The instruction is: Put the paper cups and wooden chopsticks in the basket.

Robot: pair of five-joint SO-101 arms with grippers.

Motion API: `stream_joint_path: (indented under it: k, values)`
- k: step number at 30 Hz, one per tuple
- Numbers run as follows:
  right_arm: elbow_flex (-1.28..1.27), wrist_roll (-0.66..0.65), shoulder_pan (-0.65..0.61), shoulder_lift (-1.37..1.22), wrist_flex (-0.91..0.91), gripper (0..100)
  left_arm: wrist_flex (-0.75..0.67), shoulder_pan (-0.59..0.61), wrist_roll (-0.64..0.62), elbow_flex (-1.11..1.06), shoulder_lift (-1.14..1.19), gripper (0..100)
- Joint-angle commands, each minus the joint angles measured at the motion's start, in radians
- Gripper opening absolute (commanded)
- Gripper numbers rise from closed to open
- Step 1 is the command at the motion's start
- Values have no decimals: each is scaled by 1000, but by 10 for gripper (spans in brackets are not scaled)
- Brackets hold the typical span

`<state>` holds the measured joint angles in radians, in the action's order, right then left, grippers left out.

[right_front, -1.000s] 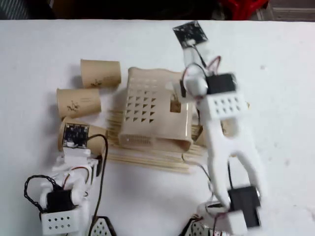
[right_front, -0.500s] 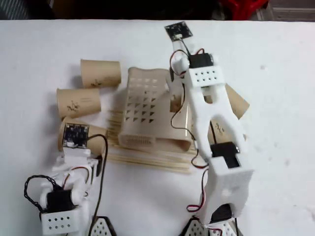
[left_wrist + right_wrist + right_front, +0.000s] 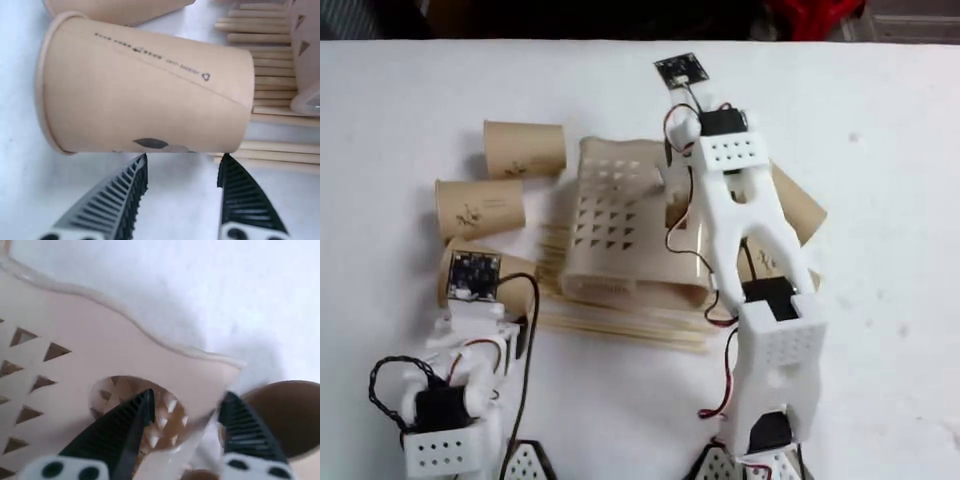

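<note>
Right gripper (image 3: 187,399) open, basket (image 3: 100,335) wall between its jaws at the handle hole, cup (image 3: 282,412) just beyond one jaw (left gripper (image 3: 182,162) open too, before another cup (image 3: 145,95)), so a shallow pinch may slip and drag basket over chopsticks (image 3: 620,325).

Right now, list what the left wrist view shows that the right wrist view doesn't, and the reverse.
Left wrist view: the left gripper, open, just short of a cup lying on its side, next to the chopsticks.
Right wrist view: the right gripper, open at the basket wall by its handle hole, with a second cup beside the basket.
Both: the basket, just a corner of it in the left wrist view, and the white table.
</note>
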<state>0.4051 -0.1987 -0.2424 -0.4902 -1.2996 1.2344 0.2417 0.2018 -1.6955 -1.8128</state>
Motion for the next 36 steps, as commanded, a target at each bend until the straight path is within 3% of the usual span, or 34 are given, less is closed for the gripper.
stream_joint_path:
  k: [1, 9, 19, 36]
  values:
    - [35, 3, 16, 13, 50, 19, 6, -12, 0, 2, -10, 234]
    - [97, 21, 68, 71, 42, 16, 6, -12, 0, 2, -10, 234]
    - [175, 103, 79, 452, -18, 16, 6, -12, 0, 2, -10, 234]
    - [71, 264, 96, 831, 225, 16, 6, -12, 0, 2, -10, 234]
